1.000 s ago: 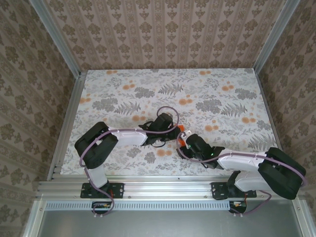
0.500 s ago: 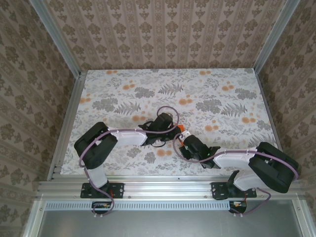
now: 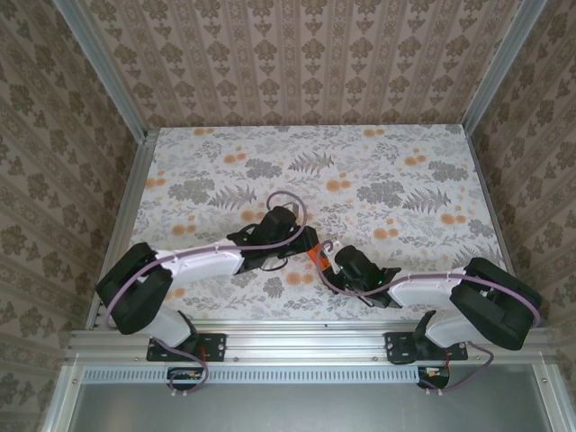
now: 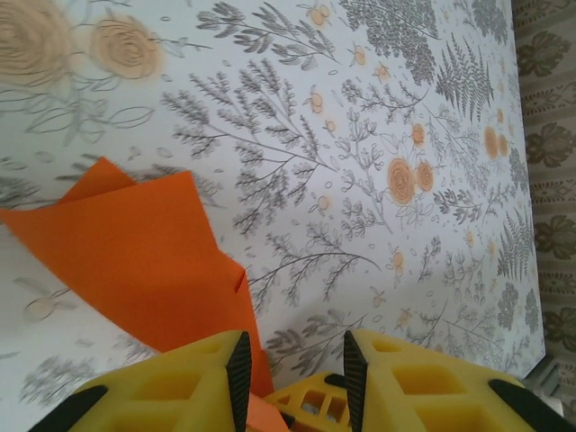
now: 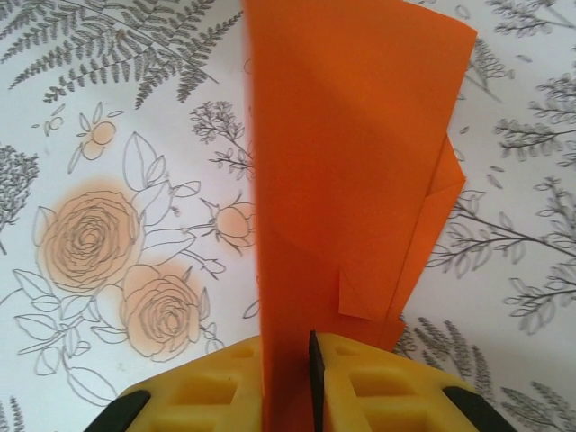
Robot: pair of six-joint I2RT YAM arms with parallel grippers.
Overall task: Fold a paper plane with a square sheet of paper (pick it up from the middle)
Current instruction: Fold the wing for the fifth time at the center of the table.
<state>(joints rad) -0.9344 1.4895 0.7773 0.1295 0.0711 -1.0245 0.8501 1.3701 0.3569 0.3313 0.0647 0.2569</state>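
Note:
The square sheet of paper (image 3: 315,256) is bright orange and folded into layered flaps, a broad shape rather than a narrow paper plane. It stands on edge off the cloth between the two grippers, near the table's front middle. In the right wrist view the paper (image 5: 360,162) rises straight out of my right gripper (image 5: 286,346), which is part open around its lower edge. My left gripper (image 4: 292,346) is open, with bare cloth in the gap; the paper (image 4: 135,261) lies beside and under its left finger (image 4: 180,378). From above, left gripper (image 3: 302,243) and right gripper (image 3: 326,261) almost meet.
The flower-printed tablecloth (image 3: 378,171) stretches wide behind the grippers. Aluminium rails (image 3: 126,225) and wallpapered walls (image 3: 297,54) close in three sides. A pale purple cable (image 3: 286,200) loops above the left wrist.
My right gripper has narrowed around the paper and shifted slightly left. The left arm has swung its elbow out to the left and risen, its gripper sliding a little left.

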